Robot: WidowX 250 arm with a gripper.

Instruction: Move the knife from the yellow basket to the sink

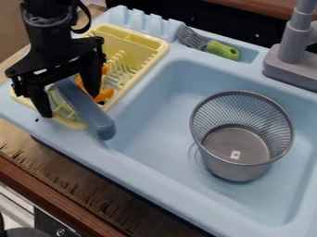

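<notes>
1. Camera view, holding: the gripper (69, 105) hangs at nine to ten o'clock, its fingers spread, one on each side of the knife (91, 113). They look set to straddle the handle before a pinch; I cannot tell whether either touches it.
2. Camera view, placing: the knife leans over the near side of the yellow basket (160, 52), its rounded end pointing to five o'clock. Jutting out like that, it probably offers the easiest part to grab. The sink (155, 139) opens to the basket's four o'clock, so the carry should be short. The wire mesh bin (238, 172), at four o'clock, stands upright in the sink and may be best steered around. A green-handled utensil (223, 50) lies in a recess at one o'clock, probably its resting slot.
3. Camera view, count: one knife, one yellow basket, one sink, one mesh bin, one green-handled utensil; orange pieces (104, 95), number unclear.
</notes>
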